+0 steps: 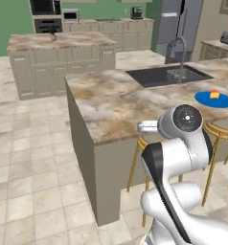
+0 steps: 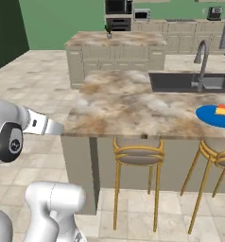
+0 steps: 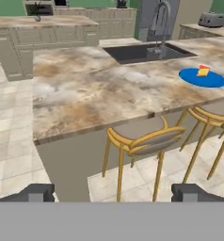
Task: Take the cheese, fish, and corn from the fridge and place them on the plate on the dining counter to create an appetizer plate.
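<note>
One small orange-yellow wedge of cheese (image 1: 214,94) lies on the round bright blue plate (image 1: 204,99), a little toward its far right part, with a touch of red at the wedge's top. The plate rests on the long beige-brown marbled dining counter (image 1: 116,98), toward its right end and near the front edge, to the near right of the dark inset sink (image 1: 154,76) with its curved grey faucet (image 1: 178,52). In the right base view the same plate (image 2: 210,116) carries the cheese (image 2: 221,110) near the picture's right edge.

In the hand view the gripper (image 3: 113,192) hangs low, off the near side of the counter, with its two dark fingertips (image 3: 35,192) spread wide apart and nothing between them; the cheese (image 3: 203,71) and plate (image 3: 194,77) lie far ahead to the right, well apart from the gripper.

Under the counter's near edge stand round stools with golden-yellow metal legs and grey seats (image 3: 144,139). Beyond the dining counter stands a second marbled island with pale cabinet fronts (image 1: 58,52), and at the far right the tall grey fridge (image 1: 176,24). A silver toaster (image 3: 211,19) sits on a separate counter at the far right. Pale stone tiles cover the floor (image 1: 25,158).
</note>
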Controlling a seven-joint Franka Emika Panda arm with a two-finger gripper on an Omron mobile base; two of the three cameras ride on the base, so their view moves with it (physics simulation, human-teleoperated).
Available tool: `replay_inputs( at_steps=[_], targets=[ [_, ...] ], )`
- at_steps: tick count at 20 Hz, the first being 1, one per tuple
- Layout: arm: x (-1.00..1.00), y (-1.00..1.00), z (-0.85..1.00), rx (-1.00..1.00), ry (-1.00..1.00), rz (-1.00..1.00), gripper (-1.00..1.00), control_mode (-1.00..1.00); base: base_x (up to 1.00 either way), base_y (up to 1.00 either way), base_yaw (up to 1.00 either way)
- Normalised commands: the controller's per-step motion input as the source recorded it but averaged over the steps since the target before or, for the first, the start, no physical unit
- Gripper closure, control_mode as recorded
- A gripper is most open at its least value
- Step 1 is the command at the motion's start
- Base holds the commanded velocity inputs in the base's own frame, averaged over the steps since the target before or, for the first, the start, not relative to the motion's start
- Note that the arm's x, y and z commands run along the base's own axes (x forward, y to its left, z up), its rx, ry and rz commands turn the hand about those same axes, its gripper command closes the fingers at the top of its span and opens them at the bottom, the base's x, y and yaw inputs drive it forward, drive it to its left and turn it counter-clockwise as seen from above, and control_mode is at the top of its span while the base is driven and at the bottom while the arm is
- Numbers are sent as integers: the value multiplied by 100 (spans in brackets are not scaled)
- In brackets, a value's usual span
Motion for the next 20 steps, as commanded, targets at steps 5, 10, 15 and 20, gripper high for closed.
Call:
replay_inputs(
  at_steps=[5,10,15,20],
  targets=[
    [0,0,0,0,0,0,-100,100,44,100,0],
    [0,0,0,0,0,0,-100,100,50,100,0],
    [0,0,0,0,0,0,-100,100,60,100,0],
    [0,0,0,0,0,0,-100,100,95,98,-3]
  ],
)
